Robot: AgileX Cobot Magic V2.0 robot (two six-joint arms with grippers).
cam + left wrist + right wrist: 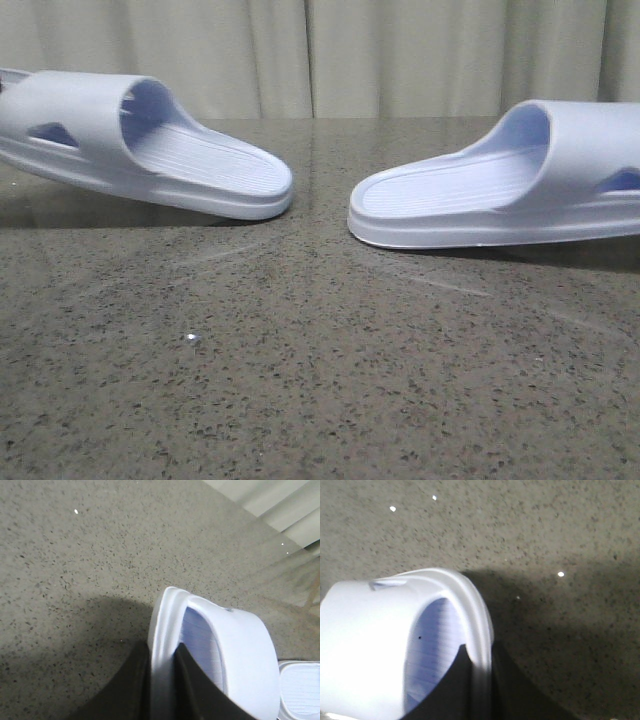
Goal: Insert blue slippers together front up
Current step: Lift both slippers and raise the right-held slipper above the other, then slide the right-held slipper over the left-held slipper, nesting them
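Note:
Two pale blue slippers face each other heel to heel in the front view. The left slipper is tilted, its heel lowest and clear of the table. The right slipper is level, low over the table or resting on it; I cannot tell which. Both grippers are out of the front view. In the left wrist view my left gripper is shut on the sole edge of the left slipper, one finger under the strap. My right gripper is shut the same way on the right slipper.
The speckled grey stone table lies below both slippers. A pale curtain hangs behind its far edge. The right slipper's heel shows in a corner of the left wrist view.

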